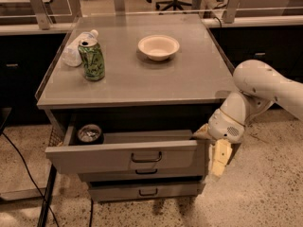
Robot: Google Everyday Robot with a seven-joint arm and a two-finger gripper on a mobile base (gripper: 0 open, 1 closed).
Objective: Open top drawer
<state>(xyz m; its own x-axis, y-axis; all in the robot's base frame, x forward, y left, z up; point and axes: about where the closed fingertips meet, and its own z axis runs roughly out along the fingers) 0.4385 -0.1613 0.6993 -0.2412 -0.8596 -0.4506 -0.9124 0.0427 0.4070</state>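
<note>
The top drawer [94,157] is the uppermost grey metal front, with a small dark loop handle [146,158]. It stands pulled out from the cabinet, and a can [89,133] lies inside at its left end. My gripper [216,156] hangs at the drawer's right front corner, its cream fingers [220,158] pointing down beside the drawer's side. The white arm [265,86] comes in from the right.
On the cabinet top [142,79] stand a green can [92,60], a plastic bottle [78,46] lying behind it, and a white bowl [158,47]. Two shorter drawer fronts [142,189] sit below. Dark counters flank both sides. A black cable [28,174] runs on the floor at left.
</note>
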